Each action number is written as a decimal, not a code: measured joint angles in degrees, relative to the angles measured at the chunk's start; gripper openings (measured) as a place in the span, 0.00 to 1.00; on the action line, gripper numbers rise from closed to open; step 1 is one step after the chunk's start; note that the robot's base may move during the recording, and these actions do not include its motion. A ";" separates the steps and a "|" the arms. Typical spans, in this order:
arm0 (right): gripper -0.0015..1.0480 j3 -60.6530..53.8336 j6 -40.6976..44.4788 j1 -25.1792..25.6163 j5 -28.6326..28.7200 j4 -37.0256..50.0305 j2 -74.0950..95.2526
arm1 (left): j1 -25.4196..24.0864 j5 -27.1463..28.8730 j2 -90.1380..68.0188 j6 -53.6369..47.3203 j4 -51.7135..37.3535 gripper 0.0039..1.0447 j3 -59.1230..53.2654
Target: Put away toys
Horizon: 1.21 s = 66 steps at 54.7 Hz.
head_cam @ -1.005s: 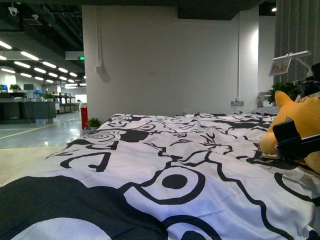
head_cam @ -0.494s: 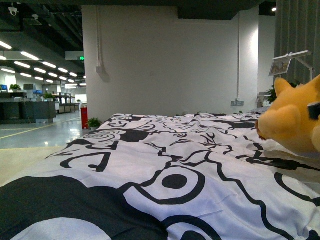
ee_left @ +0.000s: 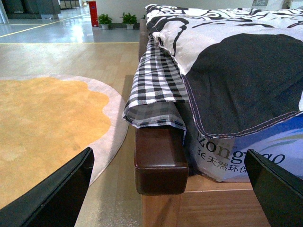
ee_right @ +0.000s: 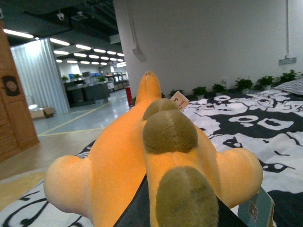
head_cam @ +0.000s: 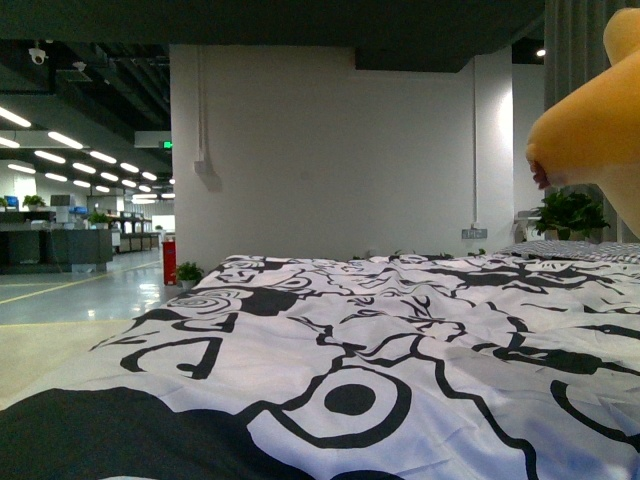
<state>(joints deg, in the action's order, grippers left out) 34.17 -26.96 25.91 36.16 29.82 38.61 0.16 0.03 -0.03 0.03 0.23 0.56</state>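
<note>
The plush toy (head_cam: 592, 135) is a yellow-orange soft animal hanging in the air at the upper right of the front view, well above the bed. In the right wrist view the toy (ee_right: 123, 165) fills the picture, with stubby limbs, a brown-striped tail (ee_right: 173, 165) and a paper tag. My right gripper (ee_right: 175, 215) is shut on the toy near its tail; the fingers are mostly hidden by plush. My left gripper (ee_left: 173, 189) is open, its dark fingers (ee_left: 52, 196) framing the bed's wooden corner post (ee_left: 158, 158), holding nothing.
A black-and-white patterned duvet (head_cam: 380, 340) covers the bed. A checked sheet (ee_left: 156, 85) hangs over the wooden frame, beside a wrapped mattress (ee_left: 246, 146). An orange round rug (ee_left: 42, 127) lies on the floor. Potted plants (head_cam: 572, 212) stand behind the bed at a white wall.
The plush toy has risen from the duvet at the right edge to high in the air. The right gripper, seen on it a second ago, is now out of the front view.
</note>
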 joint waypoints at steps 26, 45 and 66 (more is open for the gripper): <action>0.07 -4.04 -0.66 -1.20 -1.03 -6.36 -4.70 | 0.00 0.00 0.00 0.00 0.00 0.94 0.00; 0.07 -12.83 24.70 -13.31 -24.74 -27.74 -15.02 | 0.00 -0.02 0.00 0.00 0.00 0.94 0.00; 0.07 -22.84 26.60 -24.79 -35.98 -24.90 -23.26 | 0.00 -0.04 0.00 0.00 0.00 0.94 0.00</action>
<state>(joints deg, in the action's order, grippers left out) 11.33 -0.36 1.13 0.19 4.93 15.35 0.16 -0.01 -0.03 0.03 0.23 0.56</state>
